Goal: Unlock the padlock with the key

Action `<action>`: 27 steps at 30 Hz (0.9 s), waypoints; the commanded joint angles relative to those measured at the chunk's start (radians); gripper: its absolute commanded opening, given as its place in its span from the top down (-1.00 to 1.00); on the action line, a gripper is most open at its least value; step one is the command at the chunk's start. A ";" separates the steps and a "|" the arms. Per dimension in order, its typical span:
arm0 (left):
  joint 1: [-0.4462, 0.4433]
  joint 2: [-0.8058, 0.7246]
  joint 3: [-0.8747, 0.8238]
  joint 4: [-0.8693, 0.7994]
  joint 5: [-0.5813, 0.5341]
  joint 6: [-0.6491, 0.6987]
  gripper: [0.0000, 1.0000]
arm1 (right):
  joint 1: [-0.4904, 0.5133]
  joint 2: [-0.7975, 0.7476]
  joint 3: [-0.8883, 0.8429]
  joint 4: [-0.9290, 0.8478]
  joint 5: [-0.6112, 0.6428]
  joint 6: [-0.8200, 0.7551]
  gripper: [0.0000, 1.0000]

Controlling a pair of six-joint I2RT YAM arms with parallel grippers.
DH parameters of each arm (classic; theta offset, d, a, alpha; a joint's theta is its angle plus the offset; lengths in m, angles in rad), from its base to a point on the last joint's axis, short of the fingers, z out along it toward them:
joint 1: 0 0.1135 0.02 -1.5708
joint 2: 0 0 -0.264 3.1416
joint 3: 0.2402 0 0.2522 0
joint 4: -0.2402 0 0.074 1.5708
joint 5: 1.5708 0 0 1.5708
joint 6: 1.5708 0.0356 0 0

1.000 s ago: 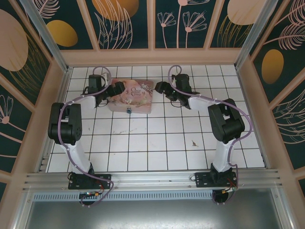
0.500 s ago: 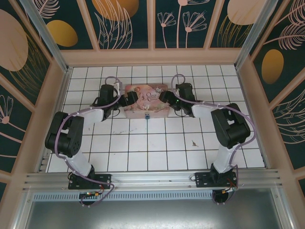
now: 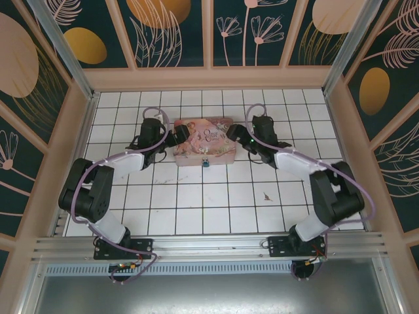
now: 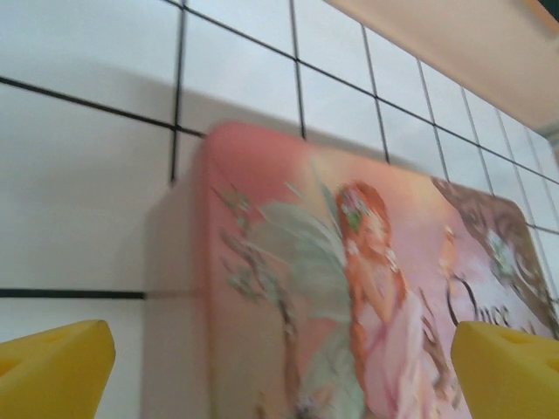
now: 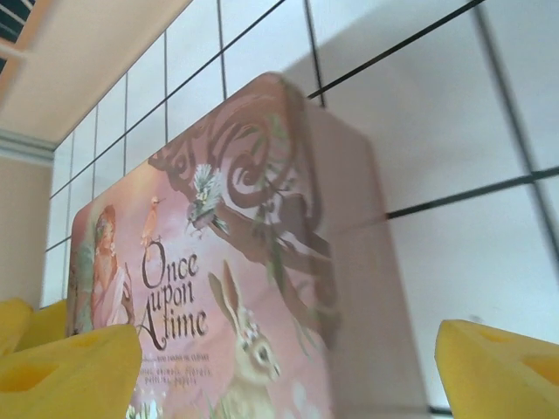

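Key (image 3: 266, 195) first: a small dark sliver lying on the white floor (image 3: 163, 196), nearer the arm bases than the tin (image 3: 203, 140) and off to the tin's right, well apart from it and from both grippers.

Next comes the padlock (image 3: 205, 163), a blue speck against the middle of the tin's near wall, low down where that wall meets the floor. Its shackle is too small to make out.

The pink tin lies flat with its lid up, the long sides running left to right. The left gripper (image 3: 178, 136) is at the tin's left end and the right gripper (image 3: 234, 134) at its right end, each pointing inward at the tin.

From the left wrist, the left fingers (image 4: 52, 367) are spread wide apart, with the tin's left end and its fairy picture between them. From the right wrist, the right fingers (image 5: 498, 367) are likewise wide apart, with the tin's right end, its rabbit and the words "Once upon a time" between them. Whether either gripper touches the tin cannot be told.

Beyond the tin, more floor runs to the back wall (image 3: 209, 77).
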 commanded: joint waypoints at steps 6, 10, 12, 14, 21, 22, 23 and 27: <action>-0.001 -0.106 0.064 -0.179 -0.160 0.027 -0.98 | -0.020 -0.201 -0.083 -0.364 0.146 -0.097 -0.64; -0.003 -0.170 0.017 -0.173 -0.047 -0.019 -0.97 | -0.020 -0.271 -0.161 -0.446 0.178 -0.096 -0.55; -0.003 -0.199 -0.006 -0.167 0.016 -0.040 -0.97 | -0.019 -0.304 -0.210 -0.465 0.180 -0.089 -0.51; -0.005 -0.227 -0.032 -0.159 0.075 -0.060 -0.97 | -0.020 -0.334 -0.262 -0.480 0.178 -0.078 -0.48; -0.007 -0.305 -0.091 -0.105 0.171 -0.126 -0.97 | -0.010 -0.425 -0.401 -0.486 0.154 -0.030 -0.36; -0.007 -0.309 -0.091 -0.100 0.178 -0.132 -0.98 | -0.007 -0.434 -0.415 -0.481 0.155 -0.023 -0.34; -0.007 -0.310 -0.090 -0.097 0.181 -0.136 -0.97 | -0.004 -0.441 -0.428 -0.476 0.143 -0.016 -0.32; -0.012 -0.303 -0.077 -0.088 0.190 -0.144 -0.97 | 0.030 -0.436 -0.449 -0.454 0.112 0.008 -0.25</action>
